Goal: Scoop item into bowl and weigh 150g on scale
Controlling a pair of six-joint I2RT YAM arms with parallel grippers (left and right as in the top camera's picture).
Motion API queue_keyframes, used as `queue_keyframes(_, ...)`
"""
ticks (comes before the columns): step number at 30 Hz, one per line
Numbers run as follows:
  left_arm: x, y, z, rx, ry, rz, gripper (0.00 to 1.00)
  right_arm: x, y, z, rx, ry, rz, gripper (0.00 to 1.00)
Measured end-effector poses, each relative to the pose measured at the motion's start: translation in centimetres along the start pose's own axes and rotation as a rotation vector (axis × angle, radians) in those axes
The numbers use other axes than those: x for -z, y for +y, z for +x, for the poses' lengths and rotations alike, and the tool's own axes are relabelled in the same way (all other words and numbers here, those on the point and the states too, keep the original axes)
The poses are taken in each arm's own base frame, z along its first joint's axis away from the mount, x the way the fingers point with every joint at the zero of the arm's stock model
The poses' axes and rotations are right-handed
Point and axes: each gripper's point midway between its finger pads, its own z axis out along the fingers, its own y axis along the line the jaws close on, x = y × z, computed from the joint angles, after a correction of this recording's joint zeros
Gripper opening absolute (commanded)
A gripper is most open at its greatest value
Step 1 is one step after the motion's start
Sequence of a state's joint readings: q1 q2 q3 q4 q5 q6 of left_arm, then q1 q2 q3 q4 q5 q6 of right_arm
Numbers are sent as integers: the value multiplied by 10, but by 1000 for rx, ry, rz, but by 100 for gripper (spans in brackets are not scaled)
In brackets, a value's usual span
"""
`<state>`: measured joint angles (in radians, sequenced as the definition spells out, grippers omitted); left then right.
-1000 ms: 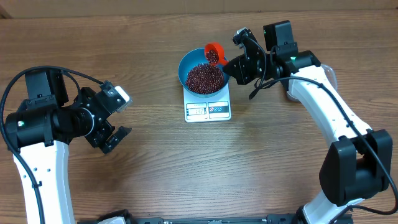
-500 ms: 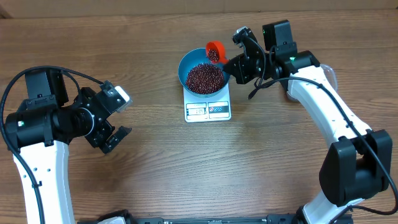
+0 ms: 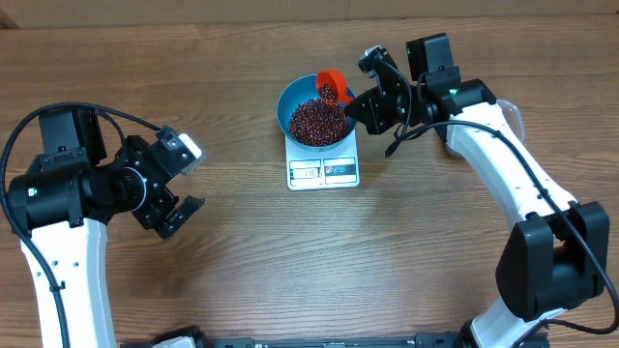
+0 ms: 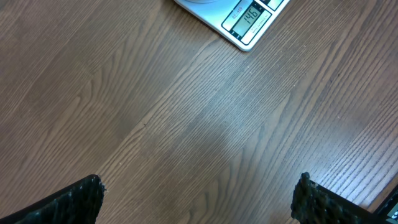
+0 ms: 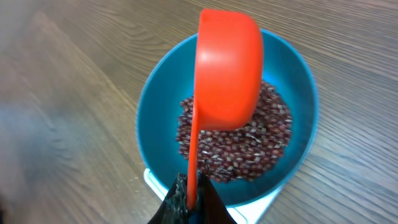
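A blue bowl (image 3: 285, 106) is seen just above the middle of the overhead view. It is set on top of a small white scale (image 3: 324, 172), and the scale is laid flat on the brown wooden bench (image 3: 290, 261). The grey display of the scale is turned toward the lower edge of the frame. A heap of tiny dark red beans (image 3: 317, 122) is held inside the bowl, and blue wall is left bare all around the heap.

A little red scoop (image 3: 331, 85) is held in the air over the upper right edge of the bowl. It is tipped on its side, and a few beans are seen inside it from above. In the right wrist view only its smooth round back is shown, with the beans and the bowl under it. The thin handle of the scoop is pinched by the right jaws, which are shut tight on it at the bottom of that view.

The left jaws are kept far over at the left side of the overhead view, well apart from the scale. They are opened as wide as can be, and nothing is held in them. In the left wrist view the two dark fingers (image 4: 81, 199) are seen in the lower corners, with only bare bench between them, and a corner of the scale is seen at the top edge
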<state>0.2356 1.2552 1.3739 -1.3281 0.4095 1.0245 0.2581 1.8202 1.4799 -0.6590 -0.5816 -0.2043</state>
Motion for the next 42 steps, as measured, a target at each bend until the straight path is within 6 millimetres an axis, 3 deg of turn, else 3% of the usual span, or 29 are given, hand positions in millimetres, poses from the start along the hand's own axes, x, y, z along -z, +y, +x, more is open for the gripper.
queue_keyframes(18, 0, 0, 0, 0, 0, 0, 100, 0, 12, 2, -10, 3, -69, 4)
queue_keyframes(24, 0, 0, 0, 0, 0, 0, 100, 0, -7, 6, -12, 25, 43, 4)
queue_keyframes(29, 0, 0, 0, 0, 0, 0, 100, 0, 1, 6, -14, 23, -5, 4)
queue_keyframes(42, 0, 0, 0, 0, 0, 0, 100, 0, 1, 7, -15, 25, -2, 4)
